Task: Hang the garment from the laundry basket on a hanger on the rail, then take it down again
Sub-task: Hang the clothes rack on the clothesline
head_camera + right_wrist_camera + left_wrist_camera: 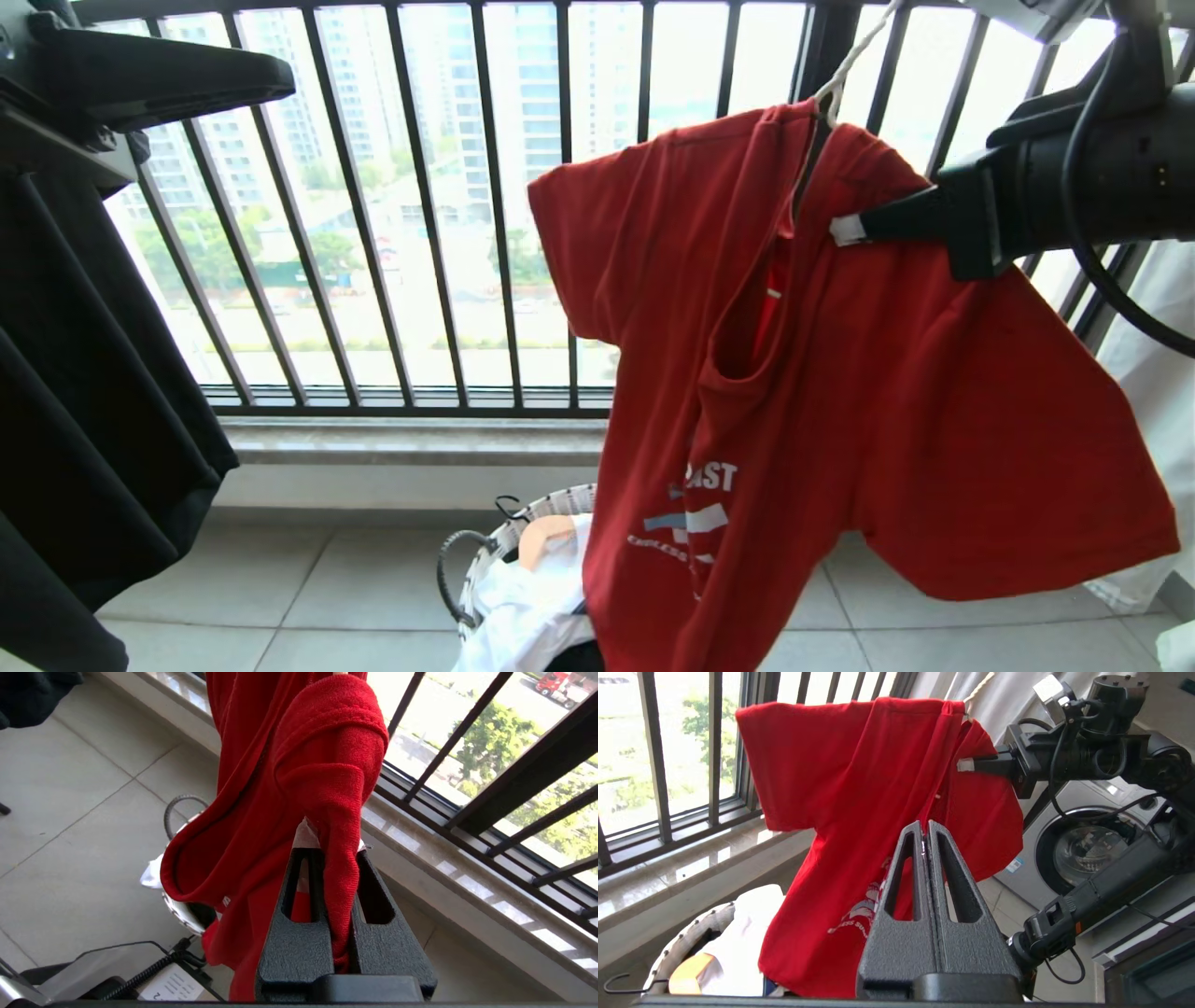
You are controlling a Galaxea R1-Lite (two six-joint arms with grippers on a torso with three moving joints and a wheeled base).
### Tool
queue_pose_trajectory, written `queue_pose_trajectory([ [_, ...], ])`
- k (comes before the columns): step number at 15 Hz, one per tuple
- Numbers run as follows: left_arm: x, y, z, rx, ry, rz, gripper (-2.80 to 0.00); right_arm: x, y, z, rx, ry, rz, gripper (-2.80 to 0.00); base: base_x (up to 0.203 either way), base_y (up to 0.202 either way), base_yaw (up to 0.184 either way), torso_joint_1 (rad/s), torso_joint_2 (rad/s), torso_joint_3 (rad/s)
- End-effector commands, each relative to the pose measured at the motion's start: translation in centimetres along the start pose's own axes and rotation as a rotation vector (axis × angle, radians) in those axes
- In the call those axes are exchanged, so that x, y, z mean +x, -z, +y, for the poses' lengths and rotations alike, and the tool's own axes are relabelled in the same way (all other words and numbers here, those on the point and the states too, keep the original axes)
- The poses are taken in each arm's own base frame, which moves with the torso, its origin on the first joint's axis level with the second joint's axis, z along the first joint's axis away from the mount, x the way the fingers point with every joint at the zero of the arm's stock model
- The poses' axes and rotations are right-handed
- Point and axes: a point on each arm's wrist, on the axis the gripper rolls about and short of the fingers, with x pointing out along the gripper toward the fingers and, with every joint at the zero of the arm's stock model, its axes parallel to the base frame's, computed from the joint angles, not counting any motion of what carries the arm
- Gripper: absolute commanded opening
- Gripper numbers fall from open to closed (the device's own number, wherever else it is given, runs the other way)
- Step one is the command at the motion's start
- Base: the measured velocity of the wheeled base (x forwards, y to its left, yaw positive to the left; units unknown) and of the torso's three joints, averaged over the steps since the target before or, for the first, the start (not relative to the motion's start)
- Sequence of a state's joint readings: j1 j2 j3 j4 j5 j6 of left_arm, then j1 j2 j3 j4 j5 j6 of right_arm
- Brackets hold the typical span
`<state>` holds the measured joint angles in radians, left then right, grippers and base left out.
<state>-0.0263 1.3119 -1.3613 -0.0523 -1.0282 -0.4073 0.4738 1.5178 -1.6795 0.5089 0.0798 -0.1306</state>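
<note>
The red T-shirt (840, 373) is hanging in the air in front of the dark window railing (420, 205), draped over a thin off-white wire hanger (845, 70) whose twisted neck is rising out of the collar toward the top of the head view. The shirt is sitting crookedly: one sleeve is sticking out toward the railing, the other is drooping low on the right, and the neck opening is sagging into a deep fold. White, blue and grey lettering is showing on the lower chest. Its long axis is running from the hanger neck down toward the floor, leaning slightly, with the hem ending over the basket.

A black garment (84, 373) is hanging at the left edge. On the tiled floor (280, 597) below, the woven laundry basket (495, 551) is standing with a white garment (527, 607) inside, partly hidden behind the shirt's hem. In the left wrist view a washing machine (1083, 844) is standing behind the right arm.

The right gripper (845, 231) is reaching in from the right and pinching a fold of red cloth at the shoulder, its fingers clamped on the fabric. The left gripper (924, 828) is pointing at the shirt's front, its fingers pressed together; no cloth is caught between the tips.
</note>
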Motion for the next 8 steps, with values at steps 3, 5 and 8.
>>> queue_pose_trajectory([
  [3, -3.0, 3.3, -2.5, -0.042, -0.080, -0.016, -2.80, -4.7, 1.9, -0.7, 0.022, 0.139, 0.002, -2.80, 0.000, 0.000, 0.000, 0.000, 0.00, 0.000],
  [5, -4.9, 4.2, -3.9, -0.048, -0.154, -0.056, -2.80, -6.3, 3.4, -0.6, 0.028, 0.176, 0.020, -2.80, 0.000, 0.000, 0.000, 0.000, 0.00, 0.000],
  [8, -5.5, 4.3, -5.0, -0.066, -0.147, -0.070, -2.80, -7.7, 6.1, -0.3, 0.055, 0.215, 0.071, -2.80, 0.000, 0.000, 0.000, 0.000, 0.00, 0.000],
])
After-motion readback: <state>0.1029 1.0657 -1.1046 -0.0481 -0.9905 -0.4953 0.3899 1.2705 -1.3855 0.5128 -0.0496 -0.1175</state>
